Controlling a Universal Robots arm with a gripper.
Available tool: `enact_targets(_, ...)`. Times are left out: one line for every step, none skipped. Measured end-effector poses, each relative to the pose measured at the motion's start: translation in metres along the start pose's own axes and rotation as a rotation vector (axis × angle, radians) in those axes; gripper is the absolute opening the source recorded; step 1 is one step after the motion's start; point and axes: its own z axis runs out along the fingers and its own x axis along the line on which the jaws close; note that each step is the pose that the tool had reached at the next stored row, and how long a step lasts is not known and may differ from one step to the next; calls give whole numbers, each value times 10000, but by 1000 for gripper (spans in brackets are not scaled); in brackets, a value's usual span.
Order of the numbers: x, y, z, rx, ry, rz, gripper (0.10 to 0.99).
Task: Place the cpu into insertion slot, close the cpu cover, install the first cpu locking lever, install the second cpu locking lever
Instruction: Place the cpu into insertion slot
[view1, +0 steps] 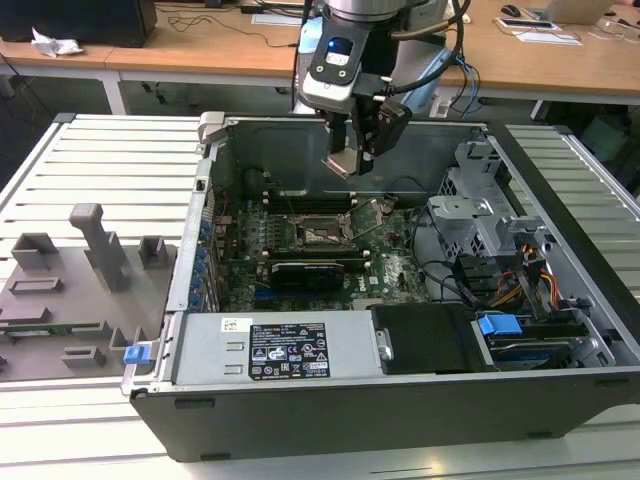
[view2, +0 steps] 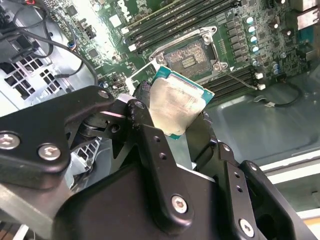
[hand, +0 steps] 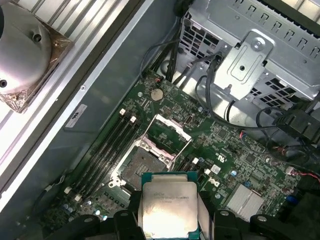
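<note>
An open-topped computer case (view1: 400, 410) lies on a slatted table (view1: 120, 160), with its green circuit board (view1: 395, 265) exposed from above. The room over the board is hemmed in on four sides. The case wall is on the exterior view's left, and a grey metal drive cage (view1: 480, 215) trailing loose cables is on the exterior view's right. A power supply box (view1: 270, 348) runs along the near edge, and the far wall of the case closes the back. A black card (view1: 305, 272) stands on the board just on the near side of the socket.

The socket (view1: 322, 235) sits near the middle of the board. It is dark and square with a shiny metal rim, and it is uncovered. In the first wrist view its cover frame (hand: 175, 127) is tipped up on the side toward the drive cage, leaving the socket (hand: 142, 167) bare. Long memory slots (hand: 107, 145) run beside it.

The gripper (view1: 347, 160) hangs inside the case opening, above the socket and well apart from it, with free air beneath. In the second wrist view its black fingers (view2: 150, 135) are set wide apart and pinch the cpu (view2: 175, 107) by two opposite edges. The chip's pale silver top faces the wrist cameras, framed by a thin green border. It touches nothing but the fingers, and the socket (view2: 190, 55) is in plain sight beyond it
</note>
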Motion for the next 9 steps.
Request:
enact_targets(0,-1,9,-1,-7,78,529)
enact_targets(0,-2,22,-4,-24,282,529)
enact_targets(0,-2,30,-6,-36,419,529)
enact_targets(0,-3,36,-8,-49,561,529)
enact_targets(0,-4,42,-10,-62,717,529)
enact_targets(-1,-4,50,-13,-81,935,529)
enact_targets(-1,-4,55,-15,-93,1073,529)
enact_targets(-1,-5,61,-18,-105,1215,529)
enact_targets(-1,-6,69,-22,-122,1415,529)
